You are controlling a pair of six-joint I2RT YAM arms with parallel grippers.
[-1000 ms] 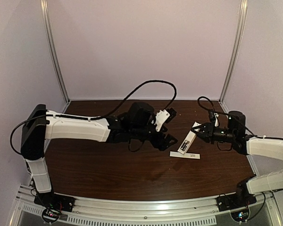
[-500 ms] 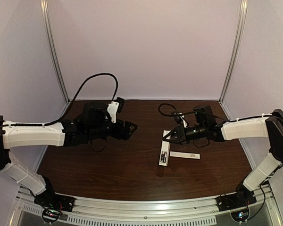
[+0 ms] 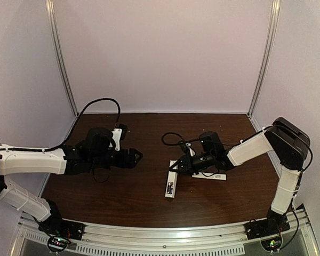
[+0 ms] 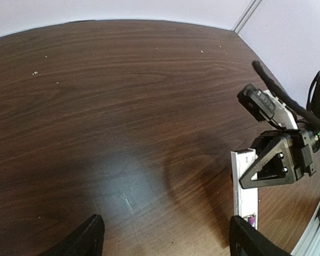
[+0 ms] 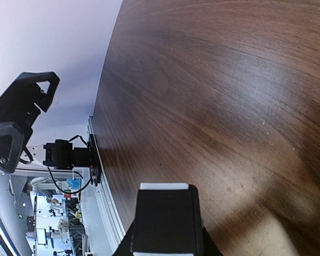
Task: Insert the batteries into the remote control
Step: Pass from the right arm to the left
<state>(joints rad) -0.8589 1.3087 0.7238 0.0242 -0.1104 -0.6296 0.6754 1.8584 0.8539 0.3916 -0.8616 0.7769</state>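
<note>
— Movement on both sides, wasn't there? Where did the left fingers (image 3: 133, 156) end up?

— Further left than a second before. They had been out over the middle of the tabletop (image 3: 122, 202), close to the remote control (image 3: 170, 184). By then they had drawn back, and they stood wide apart with nothing between them.

— And the right fingers (image 3: 177, 164)?

— Those had moved left too. A second earlier they sat a little right of the table's middle. They had since reached in toward the centre, with the arm stretched low across the wood. They were clenched on the far end of the remote control, the same hold as before.

— So the remote travelled with them?

— Yes. It had started tilted, its lower end at the thin white strip (image 3: 216, 176). It finished to the left of the strip and apart from it, pointing almost straight at the near edge. The strip itself had not budged, and the right arm lay partly over it.

— Was the remote down on the wood?

— I could not tell whether it rested there or hung just off it.

— Any batteries?

— One bluish-purple battery (image 4: 251, 218) showed at the remote's near end, seen from the left wrist. The other one I could not make out.
</note>
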